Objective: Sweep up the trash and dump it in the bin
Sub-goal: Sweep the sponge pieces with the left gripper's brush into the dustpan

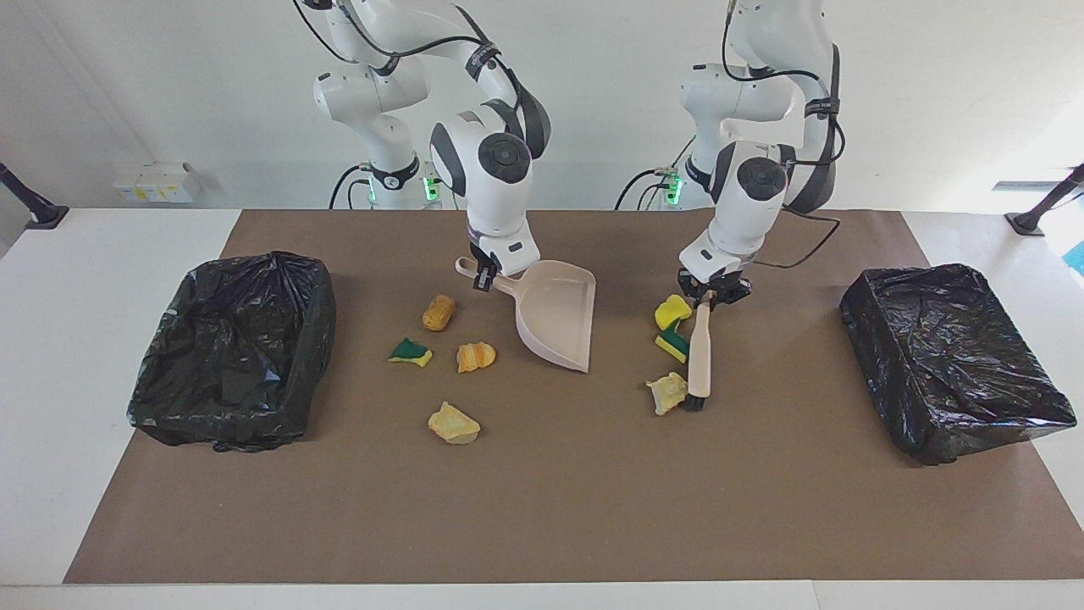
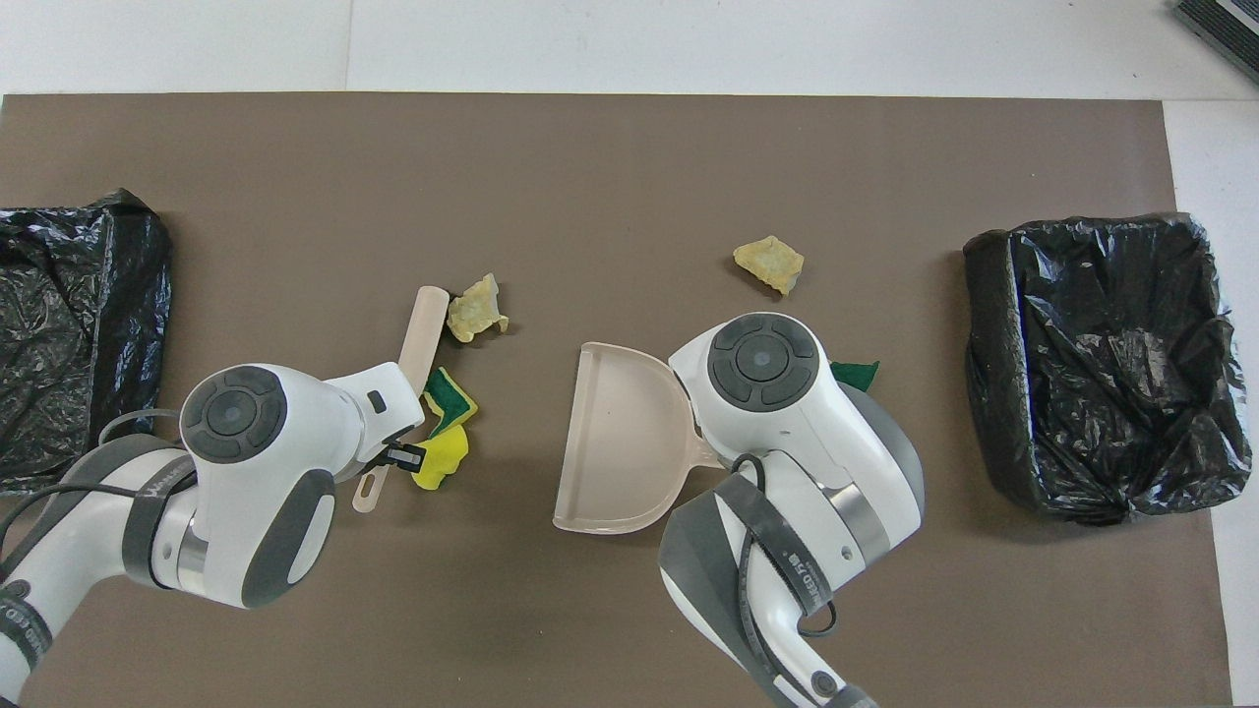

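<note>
My left gripper point(image 1: 710, 298) is shut on the handle of the beige brush point(image 1: 699, 352), whose black bristles rest on the mat. Three pieces of trash lie against the brush on the dustpan's side: a yellow sponge point(image 1: 671, 312), a green-and-yellow sponge point(image 1: 673, 343) and a pale chunk point(image 1: 666, 392). My right gripper point(image 1: 485, 280) is shut on the handle of the beige dustpan point(image 1: 555, 322), whose mouth faces the brush. Several more scraps lie toward the right arm's end: an orange-tan chunk point(image 1: 439, 312), a green sponge point(image 1: 410, 352), an orange chunk point(image 1: 475, 356) and a yellow chunk point(image 2: 769, 264).
Two bins lined with black bags stand on the brown mat point(image 1: 542, 508), one bin point(image 1: 237, 347) at the right arm's end and one bin point(image 1: 953, 356) at the left arm's end. White table shows around the mat.
</note>
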### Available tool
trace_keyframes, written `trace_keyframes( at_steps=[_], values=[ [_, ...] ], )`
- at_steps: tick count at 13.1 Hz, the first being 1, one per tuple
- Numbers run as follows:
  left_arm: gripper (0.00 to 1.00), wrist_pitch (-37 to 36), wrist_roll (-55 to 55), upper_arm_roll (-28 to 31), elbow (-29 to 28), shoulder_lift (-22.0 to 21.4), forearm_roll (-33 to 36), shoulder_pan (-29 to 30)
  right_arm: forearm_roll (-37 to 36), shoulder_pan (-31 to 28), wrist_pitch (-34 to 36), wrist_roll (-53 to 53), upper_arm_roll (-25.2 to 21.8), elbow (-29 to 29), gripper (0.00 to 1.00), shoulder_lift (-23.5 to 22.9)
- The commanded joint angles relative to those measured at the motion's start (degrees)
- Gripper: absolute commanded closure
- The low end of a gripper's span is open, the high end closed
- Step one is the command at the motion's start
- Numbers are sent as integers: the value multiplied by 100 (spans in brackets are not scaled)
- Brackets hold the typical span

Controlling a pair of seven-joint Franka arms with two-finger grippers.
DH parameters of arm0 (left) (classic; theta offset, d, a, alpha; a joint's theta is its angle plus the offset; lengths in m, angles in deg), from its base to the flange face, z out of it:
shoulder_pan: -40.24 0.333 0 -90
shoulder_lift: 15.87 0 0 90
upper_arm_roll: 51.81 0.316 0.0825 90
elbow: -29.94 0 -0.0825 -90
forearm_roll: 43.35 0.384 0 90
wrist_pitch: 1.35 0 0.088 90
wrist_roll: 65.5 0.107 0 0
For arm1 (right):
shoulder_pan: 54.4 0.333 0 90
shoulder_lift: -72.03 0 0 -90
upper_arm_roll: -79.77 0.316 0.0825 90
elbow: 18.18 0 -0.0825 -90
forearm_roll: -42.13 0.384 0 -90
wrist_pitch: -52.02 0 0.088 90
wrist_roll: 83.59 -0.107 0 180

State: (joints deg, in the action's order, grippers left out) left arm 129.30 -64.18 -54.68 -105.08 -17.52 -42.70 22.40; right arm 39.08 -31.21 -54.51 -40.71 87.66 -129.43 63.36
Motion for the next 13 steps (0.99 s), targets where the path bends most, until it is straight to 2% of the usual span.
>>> trace_keyframes(
  at_steps=[1, 2, 4, 5, 6, 10, 13],
  values=[
    [100, -223, 859, 119, 246, 85, -100, -115, 181, -16, -157, -244, 28, -274, 100, 120],
    [100, -511, 1088, 119, 579, 234, -91, -71, 181, -16, -226, -219, 28, -283, 100, 120],
    [100, -1319, 1432, 128, 1762, 838, -48, 192, 190, -16, -245, -236, 28, -275, 100, 111],
    [100, -1514, 1659, 128, 2291, 1129, -30, 263, 190, -16, -193, -201, 28, -275, 100, 120],
    [100, -1507, 1905, 128, 2557, 1280, -30, 299, 190, -16, -175, -166, 28, -257, 100, 111],
    [100, -936, 2179, 128, 2516, 1597, 58, 246, 181, -25, -201, -61, 28, -301, 100, 137],
    [100, -1382, 2882, 128, 2165, 1370, 224, 45, 164, -25, -183, -43, 28, -283, 100, 129]
  ],
)
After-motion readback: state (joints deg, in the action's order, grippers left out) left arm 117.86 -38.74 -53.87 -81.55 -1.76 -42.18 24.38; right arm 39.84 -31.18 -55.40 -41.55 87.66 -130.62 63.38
